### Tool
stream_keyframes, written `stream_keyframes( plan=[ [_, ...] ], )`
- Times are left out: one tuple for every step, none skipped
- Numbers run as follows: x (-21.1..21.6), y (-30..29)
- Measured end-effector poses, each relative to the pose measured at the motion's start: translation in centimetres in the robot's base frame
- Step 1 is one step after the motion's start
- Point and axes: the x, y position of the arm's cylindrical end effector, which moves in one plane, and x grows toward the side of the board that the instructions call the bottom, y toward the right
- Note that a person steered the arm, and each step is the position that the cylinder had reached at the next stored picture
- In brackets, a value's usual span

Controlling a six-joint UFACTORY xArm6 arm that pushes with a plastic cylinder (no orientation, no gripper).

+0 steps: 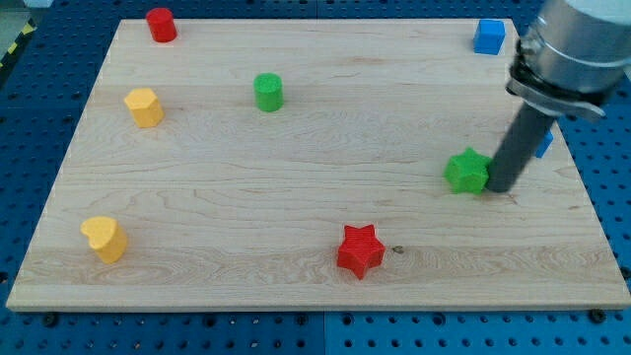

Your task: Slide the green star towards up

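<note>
Because the green star (467,172) sits just to the view's left of my tip (502,187) — seemingly touching it, though the rod's shadow blurs the gap — the rod, which has no jaws, would need to get below the star before pushing it upward.

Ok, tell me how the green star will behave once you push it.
The green star looks rigid and squat, so it should slide, not tip. Its points may make it turn under off-centre contact. My tip sits at its right, on the smooth wooden board.
</note>
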Motion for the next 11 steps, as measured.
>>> stream_keyframes(
  plan=[
    [-2.8,-4.2],
    [-2.4,-7.8],
    [-0.3,-10.0],
    [2.9,-10.1],
    [4.6,-11.8],
    [3.7,-14.5],
    [1.7,-15.4],
    [-0.5,-15.3],
    [-0.8,-13.8],
    [-1.3,-11.6],
    [-3.8,-11.5]
  ],
)
